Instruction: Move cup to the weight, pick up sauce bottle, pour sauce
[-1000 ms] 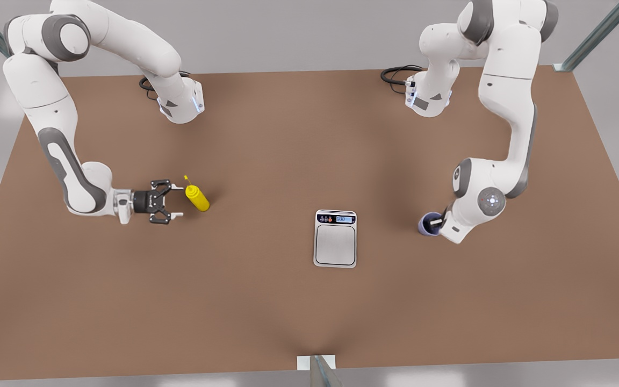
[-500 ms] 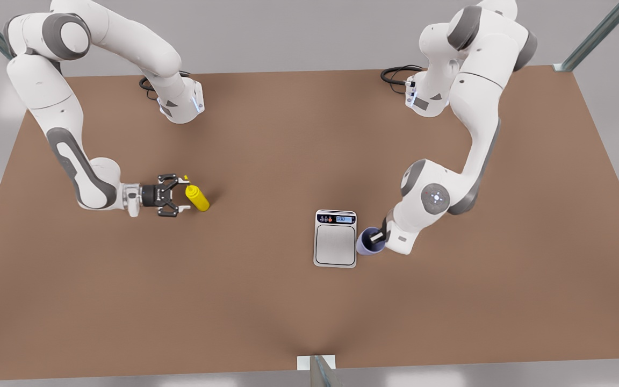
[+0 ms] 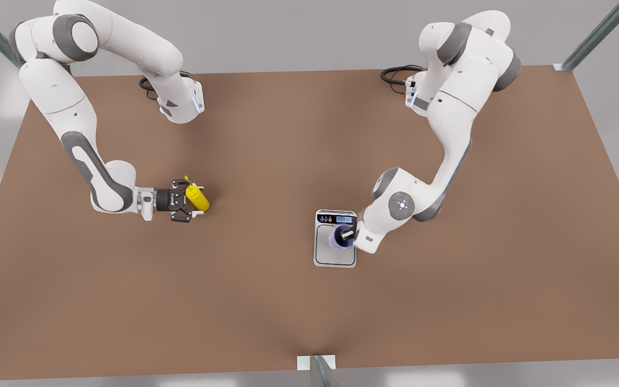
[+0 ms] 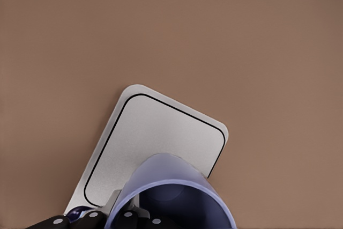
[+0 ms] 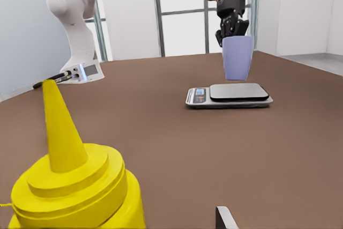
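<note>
Brown table [image 3: 266, 312]. Kitchen scale [image 3: 335, 252] near centre. Left gripper [image 3: 348, 235] clamped on lavender cup [image 3: 339, 240], held in the air above the scale platform. Right gripper [image 3: 188, 201], fingers apart, either side of the upright yellow sauce bottle [image 3: 197, 198] on the table.

White arms, grey joints, black claws.

Bare simulated robot lab, two white arms [image 3: 100, 177] bolted to a brown table [image 3: 266, 301], metal frame posts [image 5: 158, 14], blank walls
</note>
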Controlling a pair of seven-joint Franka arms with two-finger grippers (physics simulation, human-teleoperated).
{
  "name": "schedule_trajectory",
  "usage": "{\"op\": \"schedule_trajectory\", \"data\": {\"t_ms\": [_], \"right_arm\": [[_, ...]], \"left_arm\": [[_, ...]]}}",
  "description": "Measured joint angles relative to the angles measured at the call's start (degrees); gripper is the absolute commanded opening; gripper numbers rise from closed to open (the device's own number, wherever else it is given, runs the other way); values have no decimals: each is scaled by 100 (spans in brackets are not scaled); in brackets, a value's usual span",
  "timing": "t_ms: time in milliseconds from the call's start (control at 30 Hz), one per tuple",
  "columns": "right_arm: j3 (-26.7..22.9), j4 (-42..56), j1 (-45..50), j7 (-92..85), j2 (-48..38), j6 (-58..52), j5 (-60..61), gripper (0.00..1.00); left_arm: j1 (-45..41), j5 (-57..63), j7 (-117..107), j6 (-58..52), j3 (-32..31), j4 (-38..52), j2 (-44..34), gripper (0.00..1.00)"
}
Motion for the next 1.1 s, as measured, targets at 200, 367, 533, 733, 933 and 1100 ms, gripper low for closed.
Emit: {"op": "schedule_trajectory", "data": {"t_ms": [200,367,533,733,933,1100], "right_arm": [[-4,7,37,109,0,9,1,54],[-4,41,51,211,-9,35,-5,43],[-4,192,75,698,-371,-159,-72,42],[621,1621,482,3496,-768,-123,-1202,43],[609,2893,1573,5506,-776,80,-2075,44],[550,3870,2771,7246,-506,361,-3417,45]], "left_arm": [[-1,-147,59,6,89,-1,9,100],[-10,-183,65,5,90,0,9,100],[-1,-197,21,-11,89,161,-7,100],[22,-197,54,-122,149,167,-104,100],[642,-210,8,-3026,246,1395,-815,100],[2074,191,3308,-6318,222,3482,-1445,100]]}}
